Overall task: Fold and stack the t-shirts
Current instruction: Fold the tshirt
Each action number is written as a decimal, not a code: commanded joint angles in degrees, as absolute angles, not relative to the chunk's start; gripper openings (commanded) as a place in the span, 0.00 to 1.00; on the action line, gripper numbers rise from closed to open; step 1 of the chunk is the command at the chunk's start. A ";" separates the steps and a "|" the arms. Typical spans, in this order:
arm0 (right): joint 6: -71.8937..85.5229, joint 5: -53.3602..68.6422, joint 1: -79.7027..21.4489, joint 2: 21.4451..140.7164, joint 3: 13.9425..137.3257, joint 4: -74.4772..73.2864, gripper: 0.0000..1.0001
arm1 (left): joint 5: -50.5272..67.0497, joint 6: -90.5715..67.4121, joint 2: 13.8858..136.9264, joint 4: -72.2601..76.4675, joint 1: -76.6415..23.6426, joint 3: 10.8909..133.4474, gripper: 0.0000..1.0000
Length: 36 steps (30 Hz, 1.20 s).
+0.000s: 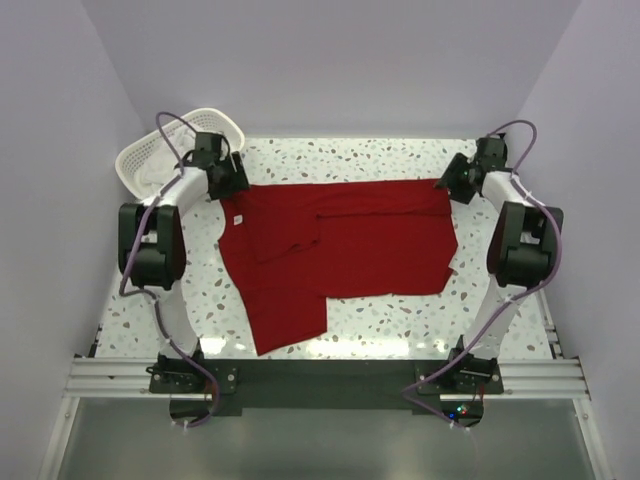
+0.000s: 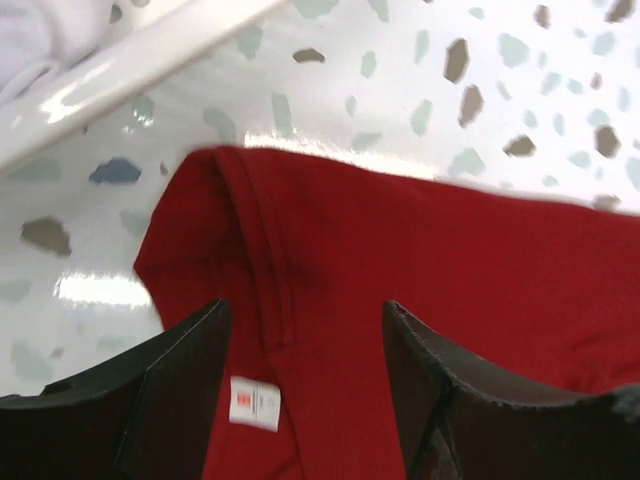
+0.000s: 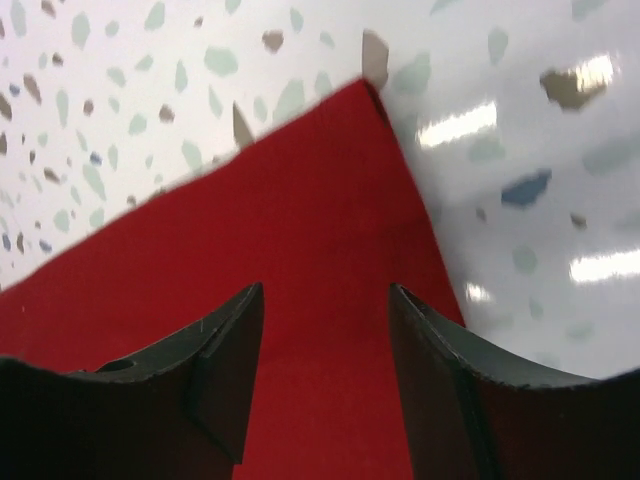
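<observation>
One deep red t-shirt (image 1: 345, 245) lies on the speckled table, partly folded, with one flap reaching toward the near edge. My left gripper (image 1: 232, 190) hovers over its far left corner. In the left wrist view this gripper (image 2: 305, 305) is open, its jaws apart above the red cloth (image 2: 420, 270) and the white neck label (image 2: 255, 403). My right gripper (image 1: 450, 188) sits at the shirt's far right corner. It (image 3: 325, 290) is open too, with flat red cloth (image 3: 300, 230) showing between its jaws and nothing pinched.
A white lattice basket (image 1: 160, 150) stands at the table's far left corner, just behind the left gripper; its rim (image 2: 130, 60) shows in the left wrist view with pale cloth (image 2: 40, 30) inside. Walls close in on three sides.
</observation>
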<state>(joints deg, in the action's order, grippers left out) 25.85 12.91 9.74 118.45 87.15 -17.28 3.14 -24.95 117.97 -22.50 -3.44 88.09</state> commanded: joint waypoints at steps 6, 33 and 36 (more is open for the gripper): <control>20.21 0.18 6.24 92.93 69.91 -28.12 0.56 | 0.18 -24.52 85.46 -23.12 -4.57 67.26 0.73; 23.29 -2.47 6.33 78.65 45.44 -33.14 0.38 | 0.97 -20.83 63.90 -17.75 -5.89 39.20 0.73; 23.90 -1.93 6.24 80.33 45.44 -30.85 0.38 | 1.05 -20.83 64.07 -17.75 -5.89 39.37 0.73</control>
<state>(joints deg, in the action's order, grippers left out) 22.46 -3.40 6.17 79.44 45.47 -35.42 0.67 -22.26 64.93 -20.45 -5.67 38.87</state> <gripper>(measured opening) 0.378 0.729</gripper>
